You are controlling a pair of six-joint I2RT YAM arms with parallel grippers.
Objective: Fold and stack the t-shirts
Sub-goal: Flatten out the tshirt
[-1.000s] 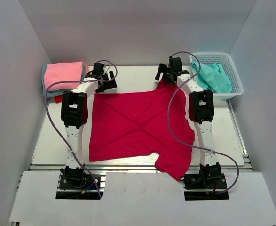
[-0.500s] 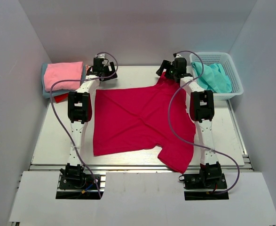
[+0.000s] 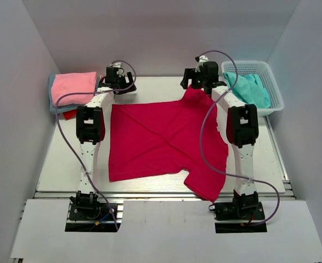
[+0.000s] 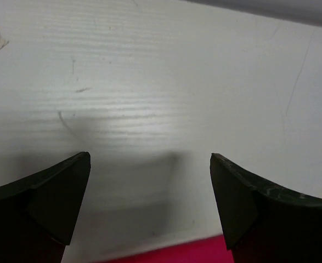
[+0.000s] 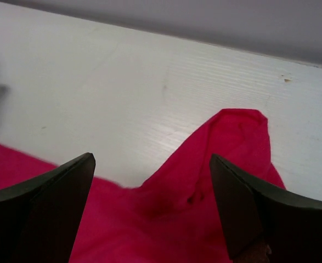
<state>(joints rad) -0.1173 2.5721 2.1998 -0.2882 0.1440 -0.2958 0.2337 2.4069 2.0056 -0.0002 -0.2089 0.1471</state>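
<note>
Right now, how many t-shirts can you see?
5: crimson shirt spread flat mid-table; pink shirt, grey-blue shirt and red shirt stacked at far left; teal shirt in the basket, far right. Others may be hidden underneath.

**A:** How many shirts do you count from your desk?

**B:** I make it five. There's one crimson t-shirt (image 3: 161,139) at the centre. Three are piled at ten o'clock: a pink t-shirt (image 3: 74,85), a grey-blue t-shirt (image 3: 51,101) and a red t-shirt (image 3: 67,114), though I only see a sliver of that one. One teal t-shirt (image 3: 251,90) is at two o'clock.

**A:** Baskets?

**B:** One white basket (image 3: 274,90), also at two o'clock.

**A:** And the hardware I'm driving?

**B:** Two arms, the left arm (image 3: 89,126) and the right arm (image 3: 240,126). Two grippers, the left gripper (image 4: 150,159) and the right gripper (image 5: 152,159). I count two purple cables, the left cable (image 3: 62,137) and the right cable (image 3: 203,148). One table (image 3: 67,164).
</note>
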